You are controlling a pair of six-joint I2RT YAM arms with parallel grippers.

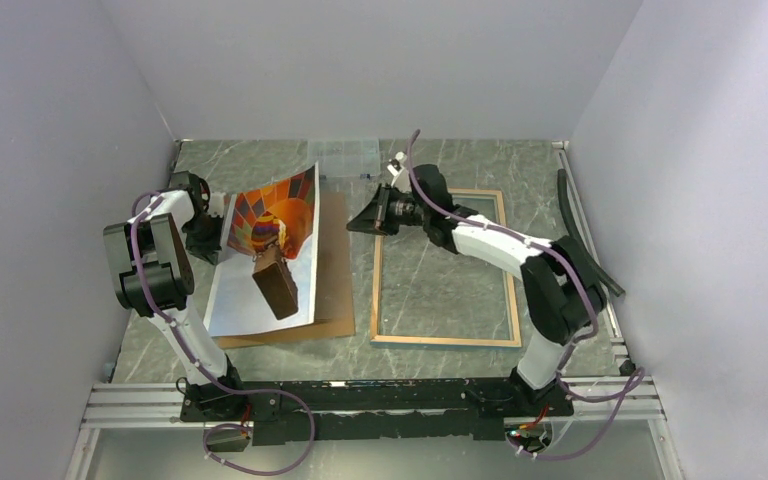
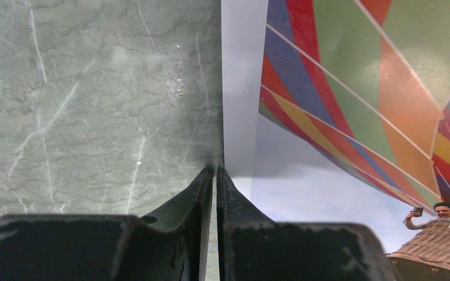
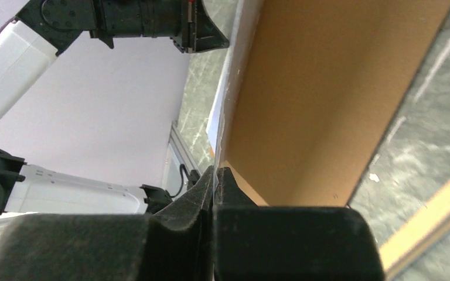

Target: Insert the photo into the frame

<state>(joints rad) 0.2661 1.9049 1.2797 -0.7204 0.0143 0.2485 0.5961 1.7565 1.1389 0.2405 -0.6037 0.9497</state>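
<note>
Two end effectors bracket the photo (image 1: 265, 255). The left end effector (image 2: 215, 175) is shut just beside the sheet's white margin at 9 o'clock. The right end effector (image 3: 215, 175) has its jaws pressed together in the air at 3 o'clock, clear of the photo's edge and the brown backing board (image 1: 335, 260). The photo lies partly on that board, with its far corner curled up off it. The frame (image 1: 446, 341) lies flat on the worktop, wood side up, just beside the board at 3 o'clock.

To do this step well, I judge the sheet should be raised evenly from both sides, kept taut but not strained, and carried toward 3 o'clock over the frame's opening. The main risk is the board coming along with the paper. A clear plastic box (image 1: 345, 160) sits at 12 o'clock, apart from that path.
</note>
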